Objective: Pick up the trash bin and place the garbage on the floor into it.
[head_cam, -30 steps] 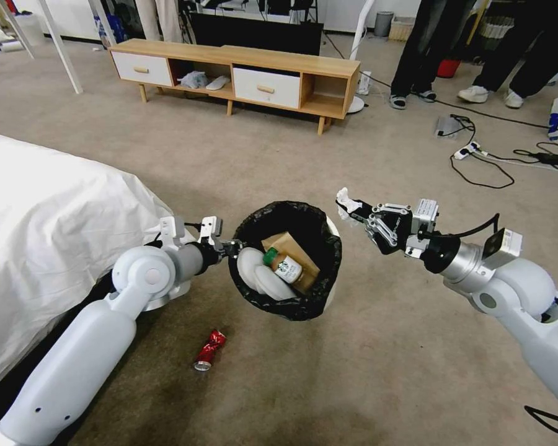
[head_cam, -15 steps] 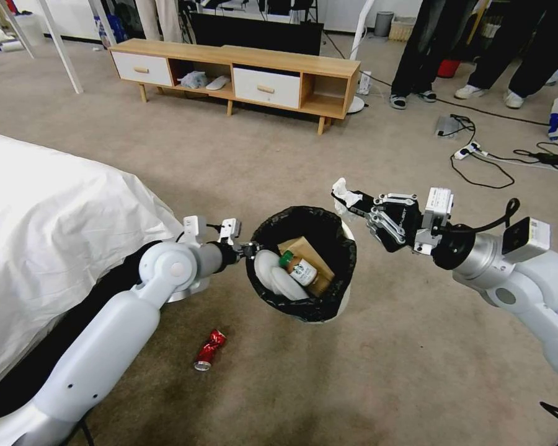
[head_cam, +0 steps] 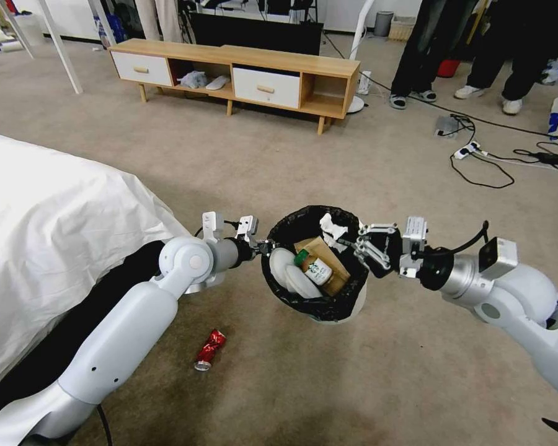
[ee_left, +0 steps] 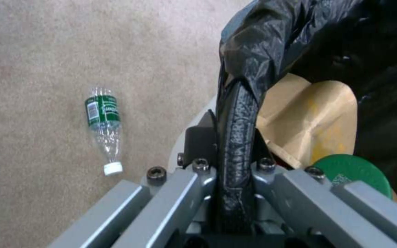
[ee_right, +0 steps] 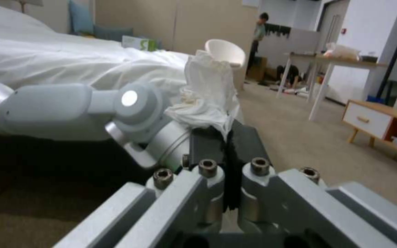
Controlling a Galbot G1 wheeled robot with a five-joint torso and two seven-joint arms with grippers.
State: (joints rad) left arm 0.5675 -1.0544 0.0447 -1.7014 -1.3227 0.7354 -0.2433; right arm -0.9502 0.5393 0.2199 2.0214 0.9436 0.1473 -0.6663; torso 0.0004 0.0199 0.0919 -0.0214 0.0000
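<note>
left gripper (head_cam: 263, 246) fingers clamp trash bin (head_cam: 314, 263) rim; right gripper (head_cam: 347, 238) fingers pinch white tissue (head_cam: 332, 226) over opening; tissue may cling on release.

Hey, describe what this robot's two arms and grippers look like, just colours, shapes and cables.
Both arms are smooth, rounded pale grey-white shells with round joint caps and silver metallic wrist sections. The left gripper and right gripper have grey metal linkage bars with dark bolts and black textured fingers. Small white camera boxes sit at each wrist, and a black cable loops over the right one.
</note>
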